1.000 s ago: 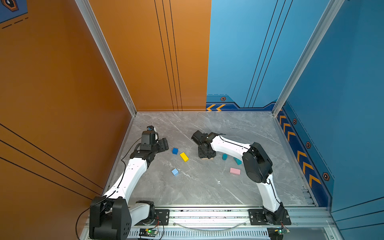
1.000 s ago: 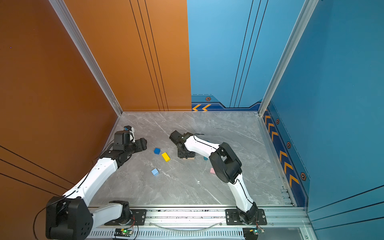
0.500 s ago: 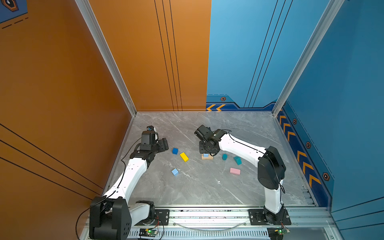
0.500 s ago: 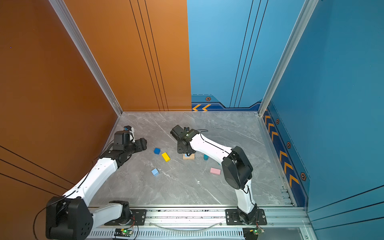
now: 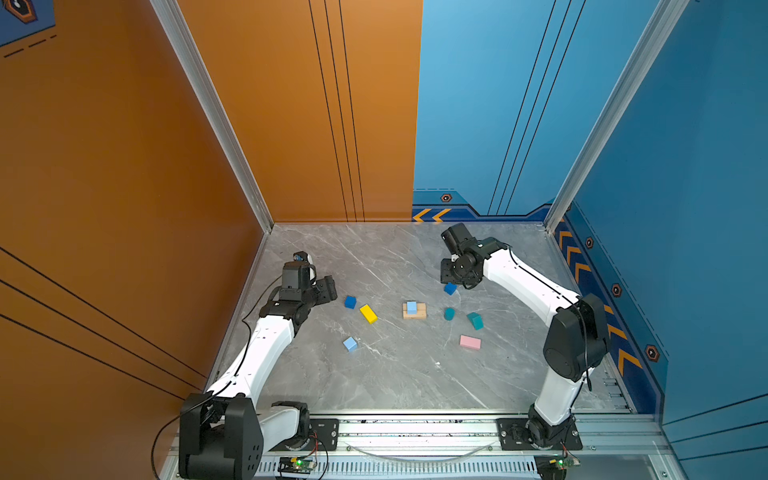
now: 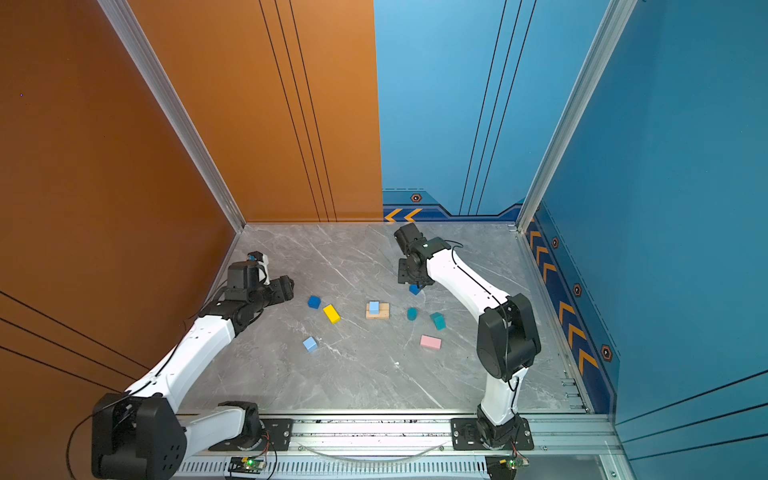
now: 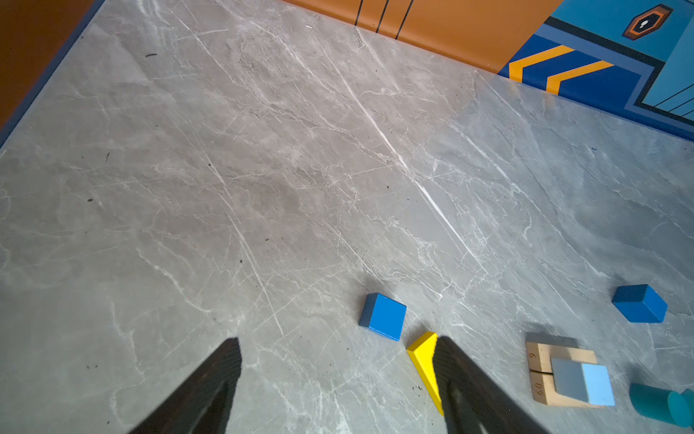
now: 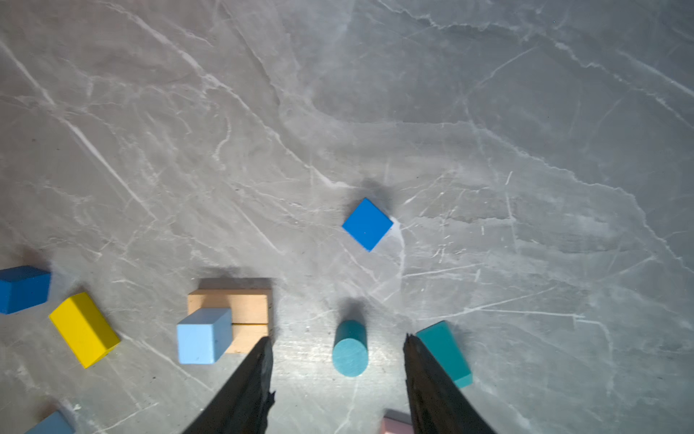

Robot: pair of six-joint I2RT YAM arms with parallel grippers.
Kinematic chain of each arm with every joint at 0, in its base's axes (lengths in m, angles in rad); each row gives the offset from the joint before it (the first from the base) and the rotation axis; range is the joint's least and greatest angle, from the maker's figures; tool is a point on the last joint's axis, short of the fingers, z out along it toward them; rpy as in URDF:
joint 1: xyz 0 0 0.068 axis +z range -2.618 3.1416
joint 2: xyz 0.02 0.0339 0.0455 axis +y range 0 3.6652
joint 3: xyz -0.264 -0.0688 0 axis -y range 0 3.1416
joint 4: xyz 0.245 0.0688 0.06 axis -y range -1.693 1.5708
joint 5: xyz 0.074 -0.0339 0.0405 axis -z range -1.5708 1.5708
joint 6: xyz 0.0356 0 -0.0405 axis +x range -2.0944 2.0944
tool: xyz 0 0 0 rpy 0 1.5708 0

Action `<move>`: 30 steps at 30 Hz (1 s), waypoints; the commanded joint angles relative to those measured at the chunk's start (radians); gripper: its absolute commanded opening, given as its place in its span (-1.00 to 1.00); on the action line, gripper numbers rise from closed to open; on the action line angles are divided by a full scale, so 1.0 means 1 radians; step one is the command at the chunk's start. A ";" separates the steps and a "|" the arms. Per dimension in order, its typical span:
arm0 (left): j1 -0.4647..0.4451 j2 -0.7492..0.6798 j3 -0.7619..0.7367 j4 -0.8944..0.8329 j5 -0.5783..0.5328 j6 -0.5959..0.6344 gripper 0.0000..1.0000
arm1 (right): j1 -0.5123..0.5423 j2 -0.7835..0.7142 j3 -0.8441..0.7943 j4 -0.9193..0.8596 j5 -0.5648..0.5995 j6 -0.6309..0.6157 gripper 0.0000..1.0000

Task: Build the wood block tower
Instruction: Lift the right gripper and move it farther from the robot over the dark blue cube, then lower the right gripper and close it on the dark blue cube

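Two tan planks (image 5: 419, 314) lie side by side at mid-table as the tower's base, with a light blue cube (image 5: 411, 306) on them near one end. Loose wood blocks lie around: a dark blue cube (image 5: 350, 302), a yellow bar (image 5: 368, 313), a second light blue cube (image 5: 350, 344), another dark blue cube (image 5: 450, 288), a teal cylinder (image 5: 449, 313), a teal prism (image 5: 475, 320) and a pink slab (image 5: 470, 342). My right gripper (image 8: 337, 341) hangs open and empty above the dark blue cube (image 8: 367, 224). My left gripper (image 7: 336, 341) is open and empty, left of the yellow bar (image 7: 424, 360).
Orange wall panels close the left and back, blue ones the right. The arm bases sit on a metal rail (image 5: 415, 428) along the front edge. Bare marble table (image 5: 395, 382) stretches in front of the blocks and behind them.
My right gripper has let go of the light blue cube on the tan planks, risen and swung back to the right, its jaws opening wider. The left arm has not moved.
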 commanded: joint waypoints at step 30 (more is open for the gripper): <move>0.006 0.045 0.018 -0.013 0.025 -0.018 0.63 | -0.088 0.355 0.157 0.076 -0.135 -0.005 0.30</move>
